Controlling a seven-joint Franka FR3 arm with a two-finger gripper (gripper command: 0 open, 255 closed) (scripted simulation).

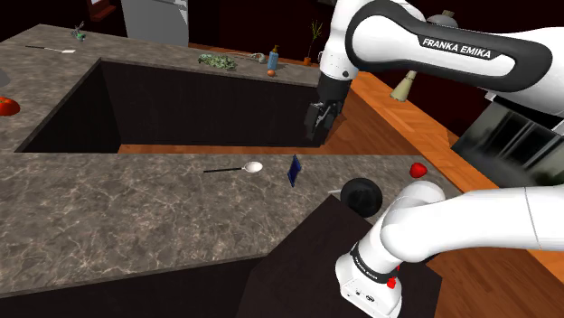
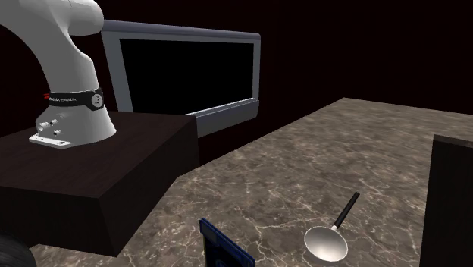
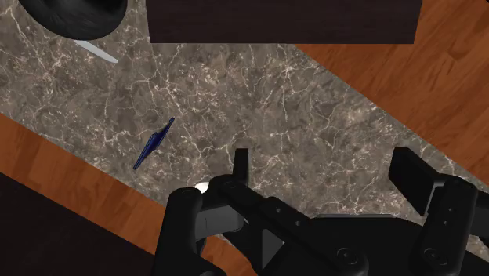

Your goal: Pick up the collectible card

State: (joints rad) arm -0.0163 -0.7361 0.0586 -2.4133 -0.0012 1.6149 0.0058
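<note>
The end effector (image 1: 318, 119) hangs in the air above the grey marbled worktop (image 1: 117, 208), carried by the white arm (image 1: 434, 45); it is released and grasps nothing. In the wrist view its two black fingers (image 3: 240, 166) stand well apart with bare worktop (image 3: 258, 102) between them.

The card (image 1: 294, 170) is dark blue and stands on edge on the worktop, close to the edge that faces the wooden floor (image 1: 398, 117); in the shoulder view it sits below the end effector and a little to the view's left, apart from it. In the wrist view the card (image 3: 154, 143) shows edge-on as a thin blue sliver; it lies outside the gap, off to the side of the nearer finger, touching neither one.

A spoon (image 1: 239, 168) lies flat just beside the card, its pale bowl toward the card and its dark handle pointing away to the shoulder view's left; the two do not touch. In the second exterior view the card (image 2: 223, 246) stands upright at the bottom edge, with the spoon (image 2: 330, 239) near it on the view's right and the dark stand (image 2: 91, 182) on its left.

A round black thing (image 1: 361, 194) rests on the worktop between the card and the stand (image 1: 307, 262); in the wrist view it (image 3: 74, 16) lies well beyond the card from the end effector (image 3: 325, 168).
</note>
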